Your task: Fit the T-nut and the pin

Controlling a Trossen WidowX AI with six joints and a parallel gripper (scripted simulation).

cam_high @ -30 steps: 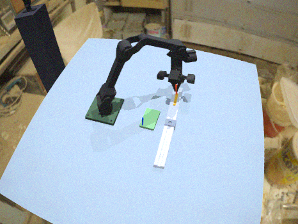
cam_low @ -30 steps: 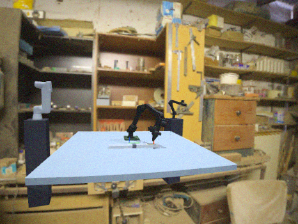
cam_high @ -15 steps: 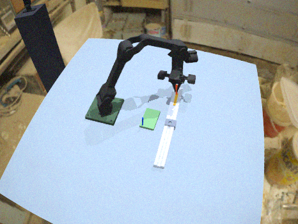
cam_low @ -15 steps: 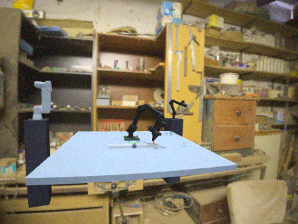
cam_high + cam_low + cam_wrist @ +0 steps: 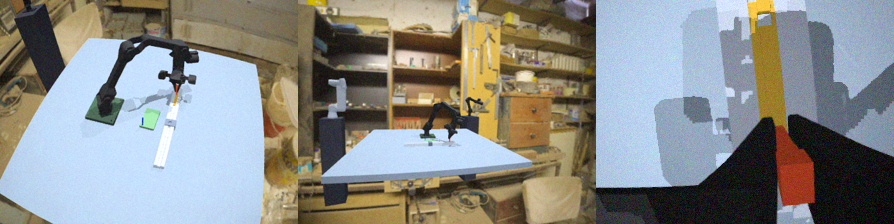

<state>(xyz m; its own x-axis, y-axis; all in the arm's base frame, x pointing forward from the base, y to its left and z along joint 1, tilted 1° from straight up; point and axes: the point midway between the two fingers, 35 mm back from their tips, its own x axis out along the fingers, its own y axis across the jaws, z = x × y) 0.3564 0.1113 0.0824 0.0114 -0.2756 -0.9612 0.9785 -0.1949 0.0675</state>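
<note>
Overhead, my black parallel-jaw gripper [image 5: 176,87] [image 5: 449,138] [image 5: 780,125] clenched on orange-red handle [image 5: 176,89] [image 5: 449,139] [image 5: 797,182] of brass-yellow T-nut [image 5: 174,102] [image 5: 761,7], over far end of pale aluminum rail [image 5: 162,147] [image 5: 413,144] [image 5: 798,60]. Dark bracket [image 5: 170,123] [image 5: 430,144] sits across rail, nut well apart from its hole. Blue pin [image 5: 142,121] [image 5: 425,137] upright on green tray [image 5: 152,118] [image 5: 431,140]. Exterior: arm bent over rail, fingers low. Wrist: handle between black fingertips; can't tell whether nut lies in slot.

Cluttered workshop, brown shelving [image 5: 390,80], wooden drawer unit [image 5: 531,109]; pale wall [image 5: 394,13] behind
</note>
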